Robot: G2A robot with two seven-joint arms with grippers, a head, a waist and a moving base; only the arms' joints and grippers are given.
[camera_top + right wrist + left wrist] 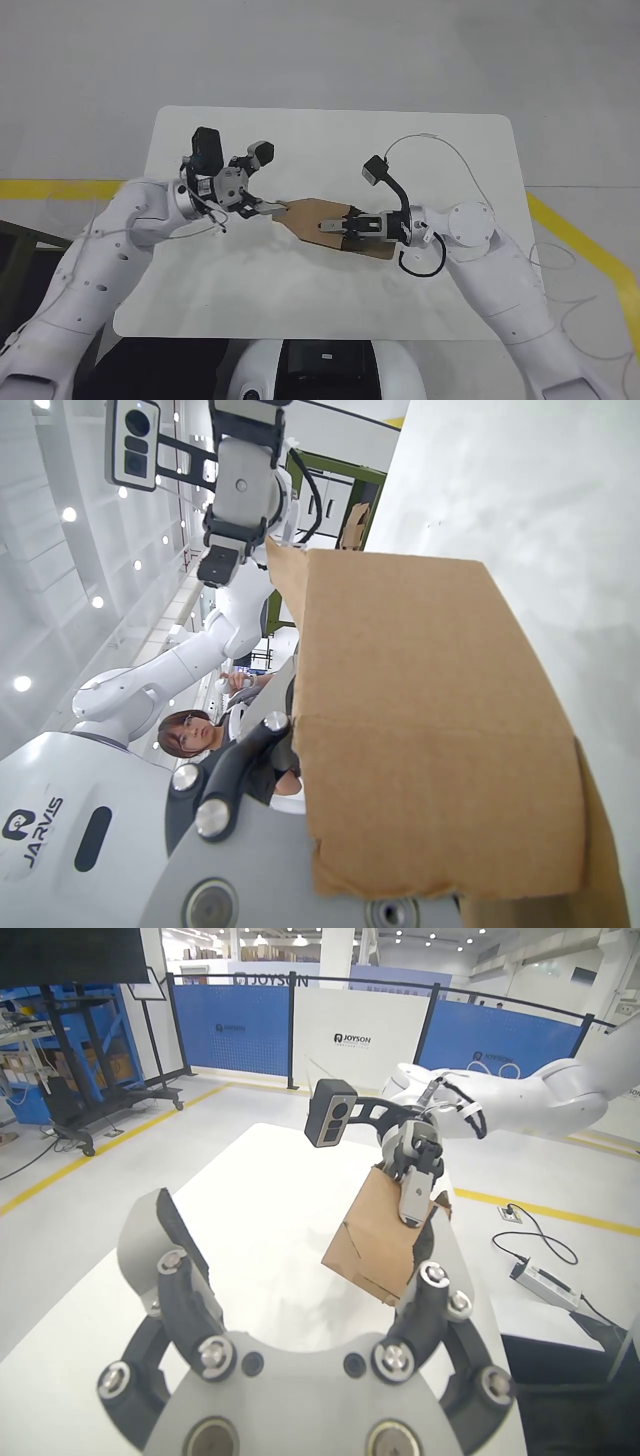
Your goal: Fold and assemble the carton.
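A flat brown carton [312, 212] is held above the middle of the white table [300, 290]. My right gripper [335, 225] is shut on its right part, one finger lying across the top face. In the left wrist view the carton [375, 1238] hangs tilted with the right gripper [412, 1213] clamped on its far edge. My left gripper [263, 180] is open at the carton's left tip, with both fingers clear of the carton and wide apart. The right wrist view has the carton [425, 725] close up and the left gripper [225, 565] beyond it.
A thin white cable [450, 150] loops over the table's back right part. Bare tabletop lies in front of and behind the carton. A power adapter with its cord [545, 1283] lies on the floor beside the table.
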